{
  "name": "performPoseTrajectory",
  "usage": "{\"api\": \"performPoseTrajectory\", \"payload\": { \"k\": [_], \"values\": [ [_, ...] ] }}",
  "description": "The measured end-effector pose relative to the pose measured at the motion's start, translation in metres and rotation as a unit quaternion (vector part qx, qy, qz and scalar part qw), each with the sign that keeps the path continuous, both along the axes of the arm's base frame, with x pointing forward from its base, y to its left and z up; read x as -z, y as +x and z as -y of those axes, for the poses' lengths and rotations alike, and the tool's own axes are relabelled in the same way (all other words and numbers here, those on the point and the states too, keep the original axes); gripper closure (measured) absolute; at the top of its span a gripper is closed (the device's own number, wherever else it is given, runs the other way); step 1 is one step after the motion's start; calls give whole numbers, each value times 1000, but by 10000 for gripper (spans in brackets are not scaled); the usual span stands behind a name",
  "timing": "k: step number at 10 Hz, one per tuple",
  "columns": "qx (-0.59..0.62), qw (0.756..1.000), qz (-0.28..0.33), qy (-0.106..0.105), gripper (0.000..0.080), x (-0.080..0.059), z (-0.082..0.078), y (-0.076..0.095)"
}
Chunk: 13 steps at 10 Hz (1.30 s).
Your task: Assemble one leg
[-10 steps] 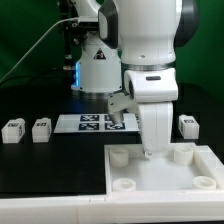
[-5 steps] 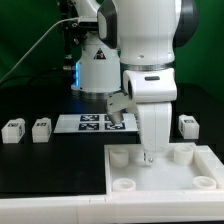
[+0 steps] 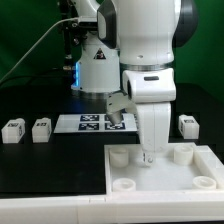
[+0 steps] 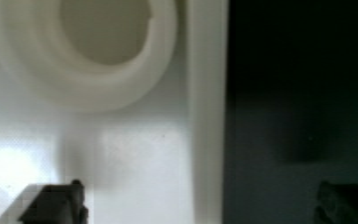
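Two legs [image 3: 12, 129] [image 3: 41, 128], small white blocks with marker tags, stand on the black table at the exterior view's left. A third leg [image 3: 188, 125] stands at the right. My gripper [image 3: 149, 153] points straight down at the back edge of the big white panel [image 3: 160, 178], between two of its corner sockets. In the wrist view my gripper [image 4: 197, 205] is open and holds nothing. One dark fingertip [image 4: 51, 203] is over the panel [image 4: 87, 140] and the other is over the dark table. A round socket [image 4: 123, 70] shows beside the panel's edge.
The marker board [image 3: 90, 122] lies on the table behind the panel, partly hidden by my arm. The panel has raised round sockets [image 3: 118, 157] [image 3: 182, 154] at its corners. The robot base stands behind the marker board.
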<state>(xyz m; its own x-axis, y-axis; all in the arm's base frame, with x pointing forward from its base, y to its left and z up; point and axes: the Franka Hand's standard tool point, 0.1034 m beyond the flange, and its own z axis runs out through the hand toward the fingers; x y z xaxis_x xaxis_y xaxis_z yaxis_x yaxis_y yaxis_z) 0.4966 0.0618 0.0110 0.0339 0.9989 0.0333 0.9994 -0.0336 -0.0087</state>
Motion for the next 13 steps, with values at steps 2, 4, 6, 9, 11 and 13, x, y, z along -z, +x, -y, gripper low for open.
{"api": "performPoseTrajectory", "payload": {
  "k": [2, 4, 6, 9, 11, 13],
  "values": [
    [0, 1000, 0, 0, 151, 0, 0, 0],
    [42, 999, 4, -3, 151, -13, 0, -6],
    [141, 990, 3, -9, 151, -35, -10, -23],
    [377, 926, -2, -9, 151, -55, -48, -30],
    [508, 861, -16, -2, 151, -54, -81, -35],
    [638, 769, -36, 7, 151, -52, -99, -33]
  ]
}}
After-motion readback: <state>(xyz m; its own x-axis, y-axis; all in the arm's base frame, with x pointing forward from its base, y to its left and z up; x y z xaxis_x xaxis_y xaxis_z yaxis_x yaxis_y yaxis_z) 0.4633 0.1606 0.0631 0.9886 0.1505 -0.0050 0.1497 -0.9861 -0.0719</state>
